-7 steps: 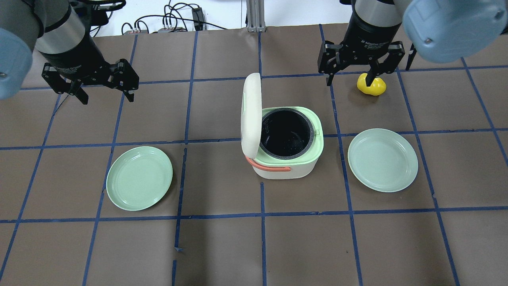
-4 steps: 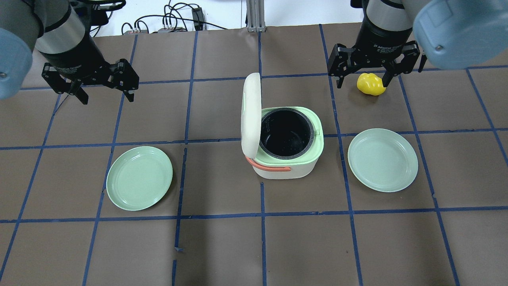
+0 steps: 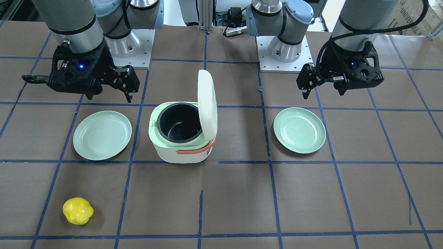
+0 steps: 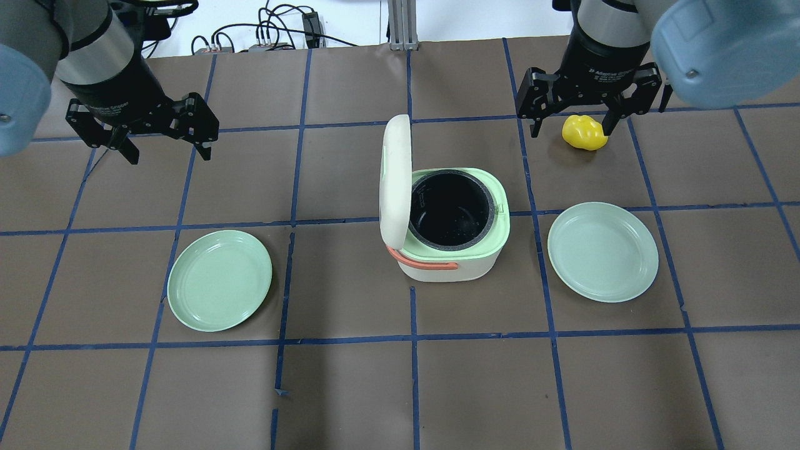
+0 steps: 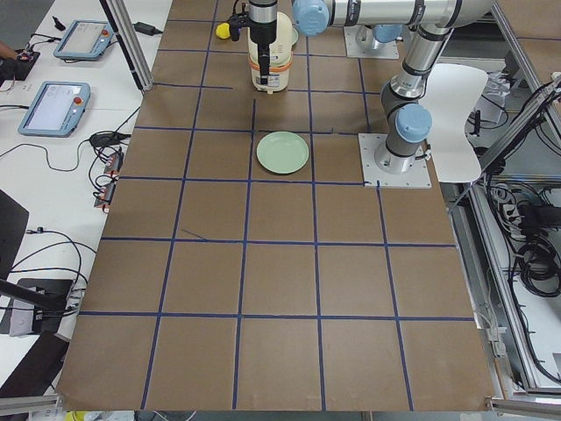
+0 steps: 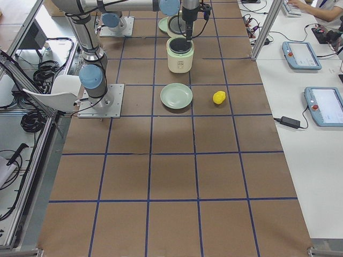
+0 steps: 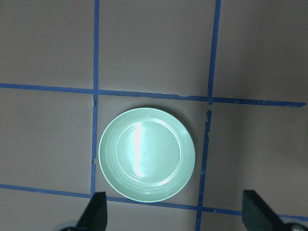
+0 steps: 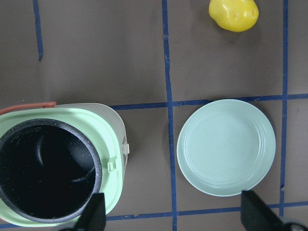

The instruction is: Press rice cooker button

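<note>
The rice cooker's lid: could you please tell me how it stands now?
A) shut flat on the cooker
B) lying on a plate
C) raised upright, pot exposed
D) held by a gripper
C: the lid stands upright on the rice cooker, leaving its dark pot exposed.

Rice cooker (image 4: 465, 265) sits open (lid (image 4: 395, 181) upright).

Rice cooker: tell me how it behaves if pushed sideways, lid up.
The rice cooker looks squat and flat-based, so it would probably slide rather than tip. Its lid stands upright on its hinge, so a knock there may swing it shut. The dark inner pot looks empty, so it is likely fairly light.
</note>
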